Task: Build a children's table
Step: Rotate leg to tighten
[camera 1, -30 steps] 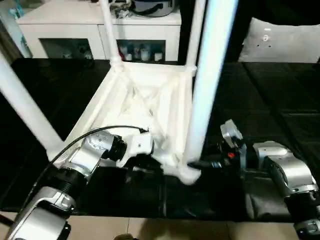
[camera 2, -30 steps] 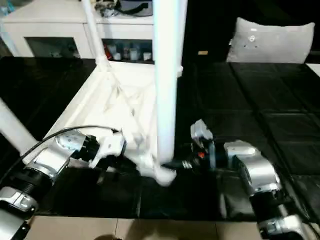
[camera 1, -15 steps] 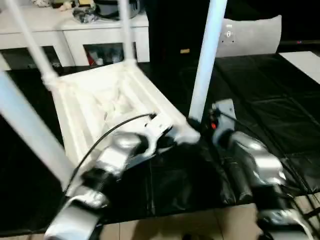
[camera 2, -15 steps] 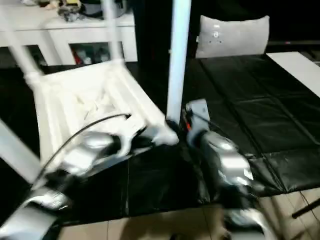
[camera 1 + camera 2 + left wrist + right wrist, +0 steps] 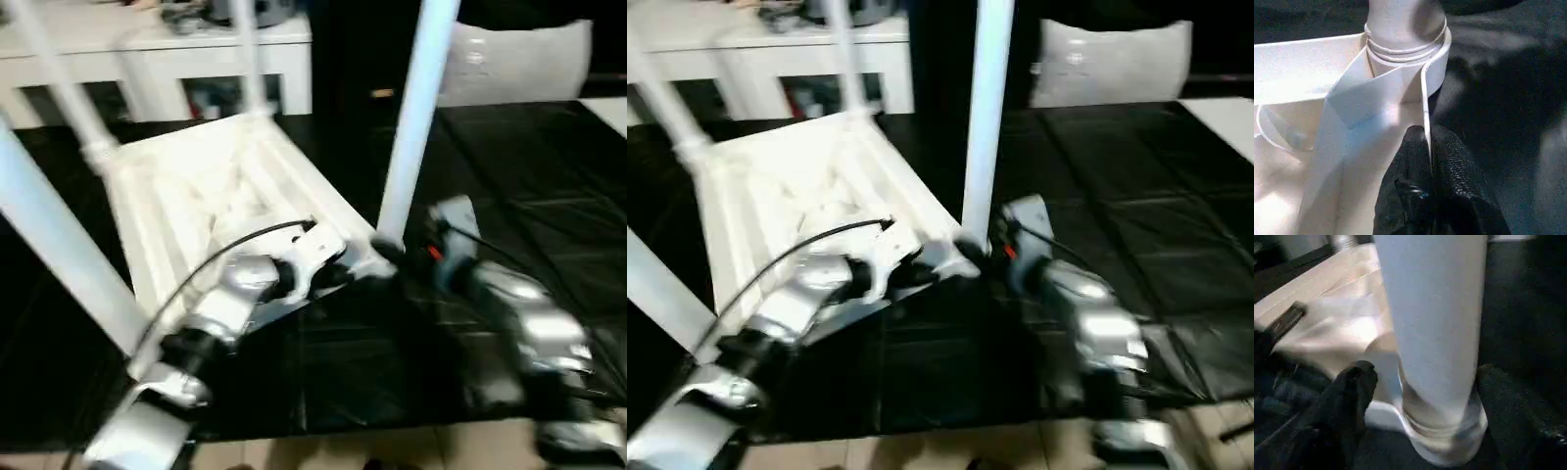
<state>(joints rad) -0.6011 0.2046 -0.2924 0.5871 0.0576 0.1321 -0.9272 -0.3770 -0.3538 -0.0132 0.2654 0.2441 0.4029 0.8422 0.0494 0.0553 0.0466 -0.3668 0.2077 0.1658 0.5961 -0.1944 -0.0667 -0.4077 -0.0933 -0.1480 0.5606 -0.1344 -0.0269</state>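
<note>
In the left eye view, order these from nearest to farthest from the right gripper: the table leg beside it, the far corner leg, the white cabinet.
1. Table leg: right beside the right gripper, in the near corner socket.
2. Far corner leg: across the upturned tabletop.
3. White cabinet: behind the work table, farthest.

All-white children's table (image 5: 201,186) with ribbed underside on a black-covered work table (image 5: 529,157).
</note>
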